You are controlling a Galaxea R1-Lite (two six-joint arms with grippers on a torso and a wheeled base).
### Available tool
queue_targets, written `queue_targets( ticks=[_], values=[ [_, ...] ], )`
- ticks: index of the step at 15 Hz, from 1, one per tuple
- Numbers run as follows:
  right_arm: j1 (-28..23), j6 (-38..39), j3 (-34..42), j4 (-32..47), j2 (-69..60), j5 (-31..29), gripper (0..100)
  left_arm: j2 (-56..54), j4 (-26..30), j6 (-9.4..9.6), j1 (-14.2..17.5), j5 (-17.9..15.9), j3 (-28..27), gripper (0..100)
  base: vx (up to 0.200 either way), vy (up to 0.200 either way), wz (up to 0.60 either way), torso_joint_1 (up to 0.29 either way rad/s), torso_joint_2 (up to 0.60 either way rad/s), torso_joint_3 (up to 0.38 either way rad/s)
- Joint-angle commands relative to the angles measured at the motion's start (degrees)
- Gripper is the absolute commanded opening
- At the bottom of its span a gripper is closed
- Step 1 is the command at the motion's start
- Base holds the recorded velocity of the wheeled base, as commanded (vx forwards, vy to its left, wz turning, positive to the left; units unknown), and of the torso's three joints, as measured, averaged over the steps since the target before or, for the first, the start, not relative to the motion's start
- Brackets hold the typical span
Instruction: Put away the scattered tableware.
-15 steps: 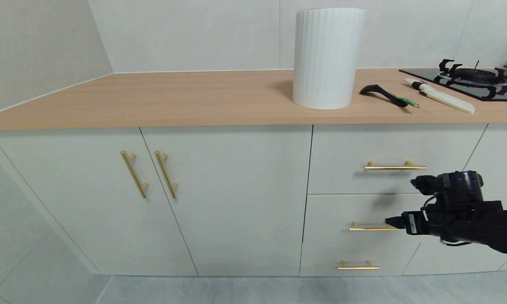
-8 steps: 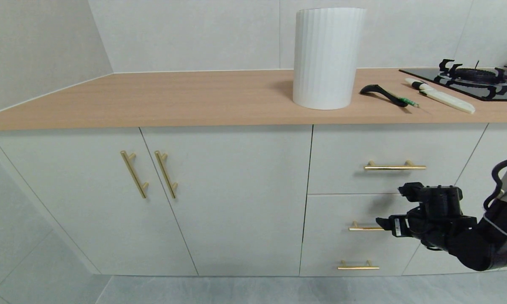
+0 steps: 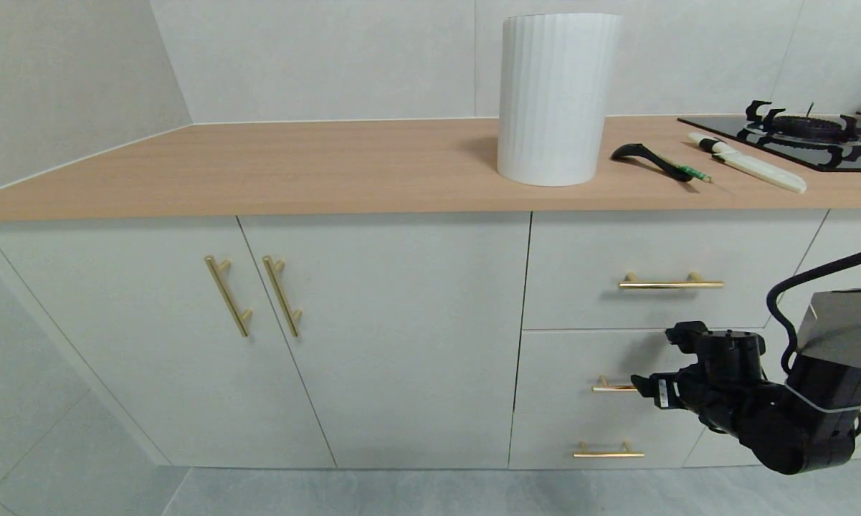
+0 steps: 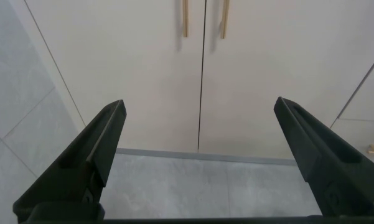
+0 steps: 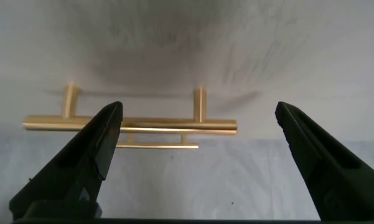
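Observation:
A black scoop with a green handle (image 3: 656, 161) and a white knife (image 3: 749, 166) lie on the wooden countertop (image 3: 294, 165), to the right of a tall white ribbed container (image 3: 555, 97). My right gripper (image 3: 649, 387) is low in front of the drawers, just at the right end of the middle drawer's gold handle (image 3: 611, 388). In the right wrist view the right gripper (image 5: 197, 115) stands open, with that gold handle (image 5: 130, 122) close ahead and nothing held. My left gripper (image 4: 199, 102) is open and empty, facing the cabinet doors near the floor.
A black gas hob (image 3: 806, 132) sits at the counter's far right. Below are two cabinet doors with gold handles (image 3: 254, 295), then the top drawer handle (image 3: 670, 284) and the bottom drawer handle (image 3: 608, 452). Grey tiled floor (image 3: 401, 491) runs along the cabinet.
My right arm has swung left and slightly down, bringing the gripper closer to the middle drawer's handle. The things on the counter have not moved.

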Motion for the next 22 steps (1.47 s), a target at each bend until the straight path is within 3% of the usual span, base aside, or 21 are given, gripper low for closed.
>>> queue_targets(
  ticks=[1,11,17,22],
  values=[
    [0.04,-0.18,-0.21,-2.51,3.04,-0.25,100,0.07,0.0,-0.06,0.02,0.02,0.0,100,0.0,0.0,0.0,0.0,0.0,0.0],
    [0.04,-0.09,-3.81,-5.23,7.0,-2.54,100,0.07,0.0,-0.06,0.02,0.02,0.0,100,0.0,0.0,0.0,0.0,0.0,0.0],
    [0.04,-3.25,0.14,-5.14,5.33,-2.71,100,0.07,0.0,-0.06,0.02,0.02,0.0,100,0.0,0.0,0.0,0.0,0.0,0.0],
    [0.04,-3.34,1.64,2.77,0.5,-2.54,100,0.07,0.0,-0.06,0.02,0.02,0.0,100,0.0,0.0,0.0,0.0,0.0,0.0]
  ],
)
